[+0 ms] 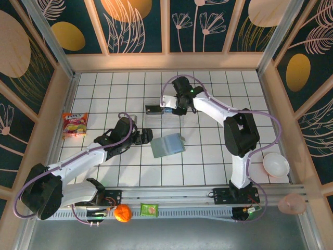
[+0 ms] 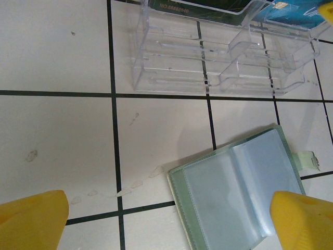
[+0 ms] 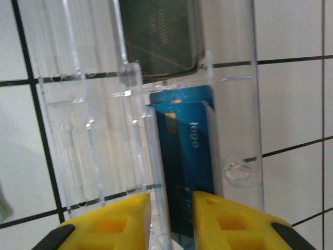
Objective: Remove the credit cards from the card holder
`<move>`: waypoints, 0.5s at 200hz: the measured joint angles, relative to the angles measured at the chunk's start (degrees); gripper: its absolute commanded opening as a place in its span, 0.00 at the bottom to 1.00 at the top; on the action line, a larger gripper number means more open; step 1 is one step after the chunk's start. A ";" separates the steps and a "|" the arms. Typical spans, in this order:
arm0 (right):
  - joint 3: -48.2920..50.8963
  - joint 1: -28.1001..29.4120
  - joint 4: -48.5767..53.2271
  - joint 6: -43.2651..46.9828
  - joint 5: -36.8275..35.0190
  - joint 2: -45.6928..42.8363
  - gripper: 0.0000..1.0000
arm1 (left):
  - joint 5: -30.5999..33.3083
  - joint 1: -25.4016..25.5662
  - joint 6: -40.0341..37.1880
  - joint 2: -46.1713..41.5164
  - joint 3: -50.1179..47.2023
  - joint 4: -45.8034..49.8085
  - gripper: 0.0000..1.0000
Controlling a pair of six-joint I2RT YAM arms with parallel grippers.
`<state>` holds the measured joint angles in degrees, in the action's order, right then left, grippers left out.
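The card holder (image 1: 168, 145) lies open on the white tiles, grey-green at the rim and bluish-grey inside (image 2: 244, 192). Its clear pockets look empty. My left gripper (image 1: 143, 137) hovers just left of it, wide open (image 2: 171, 224), holding nothing. The blue credit cards (image 3: 187, 156) stand in one compartment of a clear plastic tray (image 3: 93, 130), and a dark card (image 3: 156, 36) lies in the compartment beyond. My right gripper (image 3: 171, 219) is over the tray (image 1: 156, 109), its yellow fingers slightly apart, with the blue cards' near edge and a tray wall between them. The blue cards (image 2: 296, 13) also show in the left wrist view.
A red snack packet (image 1: 75, 124) lies at the left wall. A white bowl (image 1: 276, 165) sits at the right, near the front. An orange (image 1: 123, 213), a green packet (image 1: 150, 209) and a pink bowl (image 1: 292, 203) rest along the front rail. Wooden walls enclose the table.
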<state>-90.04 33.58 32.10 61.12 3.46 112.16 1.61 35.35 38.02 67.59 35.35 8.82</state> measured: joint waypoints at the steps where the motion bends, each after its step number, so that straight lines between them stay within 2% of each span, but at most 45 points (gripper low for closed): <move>1: 0.00 0.00 -0.15 -0.11 0.00 -0.02 0.29 | 0.00 0.00 0.00 0.00 0.00 0.00 0.99; 58: -0.09 -0.02 -3.37 -4.02 2.91 -2.40 0.40 | 0.00 0.00 0.20 -0.50 -0.02 -0.50 0.99; 100: 0.22 -0.26 -9.99 -11.82 6.19 -8.46 0.39 | 0.35 0.00 0.22 -2.01 -0.02 -2.95 0.99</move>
<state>-89.82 33.32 22.11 49.30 9.65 103.70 1.96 35.35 38.24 65.58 35.33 5.87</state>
